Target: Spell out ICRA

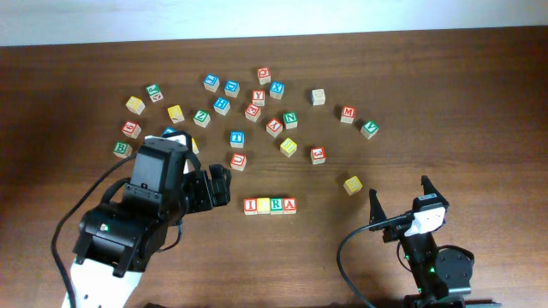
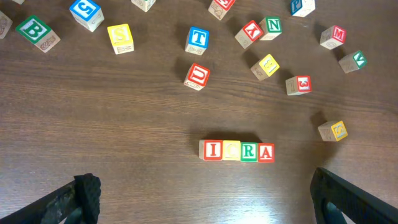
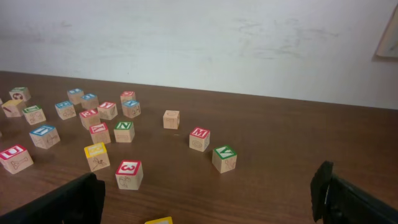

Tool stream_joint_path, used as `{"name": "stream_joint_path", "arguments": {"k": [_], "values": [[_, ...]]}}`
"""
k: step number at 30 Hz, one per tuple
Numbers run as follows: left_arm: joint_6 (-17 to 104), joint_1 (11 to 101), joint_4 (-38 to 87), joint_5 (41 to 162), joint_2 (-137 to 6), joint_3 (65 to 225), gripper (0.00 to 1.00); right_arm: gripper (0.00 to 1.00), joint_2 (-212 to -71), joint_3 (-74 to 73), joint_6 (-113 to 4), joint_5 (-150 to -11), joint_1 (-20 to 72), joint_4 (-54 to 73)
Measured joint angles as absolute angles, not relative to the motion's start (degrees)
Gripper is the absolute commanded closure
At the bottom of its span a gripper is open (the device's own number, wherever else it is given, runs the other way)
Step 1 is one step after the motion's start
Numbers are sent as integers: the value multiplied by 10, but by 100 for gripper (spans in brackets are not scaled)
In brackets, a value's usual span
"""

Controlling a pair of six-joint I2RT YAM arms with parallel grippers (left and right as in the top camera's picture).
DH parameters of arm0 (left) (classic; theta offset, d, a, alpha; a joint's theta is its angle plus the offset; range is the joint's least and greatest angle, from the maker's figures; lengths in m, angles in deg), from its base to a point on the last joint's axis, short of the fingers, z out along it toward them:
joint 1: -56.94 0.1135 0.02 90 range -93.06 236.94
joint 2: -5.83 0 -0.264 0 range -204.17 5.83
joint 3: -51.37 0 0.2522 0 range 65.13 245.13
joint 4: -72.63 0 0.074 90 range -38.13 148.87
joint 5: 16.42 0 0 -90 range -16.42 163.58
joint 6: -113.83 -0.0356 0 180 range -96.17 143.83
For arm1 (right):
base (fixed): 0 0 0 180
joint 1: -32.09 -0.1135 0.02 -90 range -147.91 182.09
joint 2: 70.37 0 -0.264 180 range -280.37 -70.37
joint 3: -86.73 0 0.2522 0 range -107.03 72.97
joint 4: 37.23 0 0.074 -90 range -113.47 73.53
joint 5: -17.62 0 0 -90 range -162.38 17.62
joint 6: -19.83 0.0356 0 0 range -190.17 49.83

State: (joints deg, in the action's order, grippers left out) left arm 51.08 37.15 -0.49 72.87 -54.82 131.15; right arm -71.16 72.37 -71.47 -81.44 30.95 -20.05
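Wooden spare blocks [image 1: 237, 138] lie scattered beyond the ICRA row [image 1: 270, 205], apart from it.

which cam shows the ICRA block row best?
Left wrist. The ICRA row sits near frame centre, with all four letters legible and the blocks touching in a straight line. Overhead shows the row too, but small, with letters hard to read. Right wrist shows only loose blocks; the row is out of frame.

Left hand [image 1: 221, 186] spread wide, right hand [image 1: 400, 197] spread wide
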Motion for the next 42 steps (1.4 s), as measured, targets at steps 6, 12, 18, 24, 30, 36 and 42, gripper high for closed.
{"name": "stream_joint_path", "arguments": {"k": [6, 12, 18, 24, 30, 36, 42], "values": [[511, 372, -5, 729, -548, 1311, 1, 2, -712, 724, -715, -815, 309, -201], [511, 372, -5, 729, -548, 1311, 1, 2, -712, 724, -714, -814, 309, -201], [511, 372, -5, 729, -548, 1311, 1, 2, -712, 724, -714, -815, 309, -201], [511, 372, -18, 729, -548, 1311, 1, 2, -712, 724, -715, -815, 309, -201], [511, 372, -21, 738, -548, 1311, 1, 2, -712, 724, -714, -815, 309, -201], [423, 392, 11, 768, -557, 1301, 1, 2, -712, 724, -715, -814, 309, -201], [315, 452, 148, 866, -484, 1153, 1, 2, -712, 724, -714, -814, 309, -201]]}}
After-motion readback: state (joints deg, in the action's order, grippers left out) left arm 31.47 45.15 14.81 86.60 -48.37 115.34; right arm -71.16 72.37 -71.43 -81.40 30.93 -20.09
